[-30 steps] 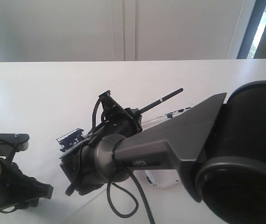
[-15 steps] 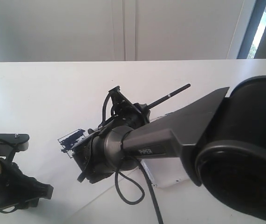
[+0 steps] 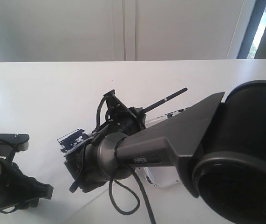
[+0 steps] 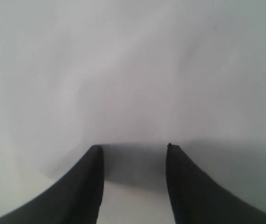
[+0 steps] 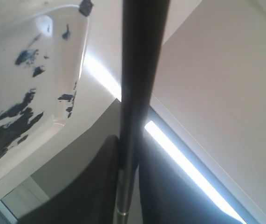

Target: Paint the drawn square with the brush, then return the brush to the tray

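Right wrist view: brush in pincer

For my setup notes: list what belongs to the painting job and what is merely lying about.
Job: brush, gripped by right gripper; drawn square; tray.
Not in use: left gripper, open and empty; black cable.

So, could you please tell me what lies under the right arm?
Parts of the tray and the square show; the rest of both is covered by the arm.
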You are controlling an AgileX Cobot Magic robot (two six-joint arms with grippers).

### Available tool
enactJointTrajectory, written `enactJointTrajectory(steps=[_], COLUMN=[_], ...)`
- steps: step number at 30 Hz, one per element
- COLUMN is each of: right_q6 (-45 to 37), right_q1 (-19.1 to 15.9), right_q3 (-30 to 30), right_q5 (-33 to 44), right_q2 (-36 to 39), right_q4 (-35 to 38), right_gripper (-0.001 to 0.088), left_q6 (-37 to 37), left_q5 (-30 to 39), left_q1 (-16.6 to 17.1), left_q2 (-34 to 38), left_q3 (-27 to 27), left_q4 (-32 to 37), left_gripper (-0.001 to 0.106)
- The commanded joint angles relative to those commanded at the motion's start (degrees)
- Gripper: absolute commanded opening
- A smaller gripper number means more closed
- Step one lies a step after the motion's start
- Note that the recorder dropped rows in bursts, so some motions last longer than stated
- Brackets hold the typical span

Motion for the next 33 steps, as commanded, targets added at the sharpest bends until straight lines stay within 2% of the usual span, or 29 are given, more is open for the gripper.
enactJointTrajectory(steps=[13, 22, 28, 33], right_q6=[0.00, 0.00, 0.00, 0.00], right_q1=[0.15, -0.63, -0.63, -0.63], right_q3=[0.00, 0.00, 0.00, 0.00], right_q5=[0.00, 0.00, 0.00, 0.00], right_q2=[-0.35, -0.24, -0.24, -0.24], right_q4=[0.83, 1.45, 1.45, 1.45], right_gripper=[0.0000, 0.0000, 0.0000, 0.0000], left_q6=[0.00, 0.00, 1.83, 1.95], left_q5=[-0.16, -5.47, -9.38, -10.05], left_q1=[0.00, 0.00, 0.00, 0.00], left_q2=[-0.23, -9.57, -11.00, -13.77], left_q3=[0.00, 0.00, 0.00, 0.00], left_q4=[0.00, 0.00, 0.00, 0.10], left_gripper=[0.048, 0.048, 0.048, 0.048])
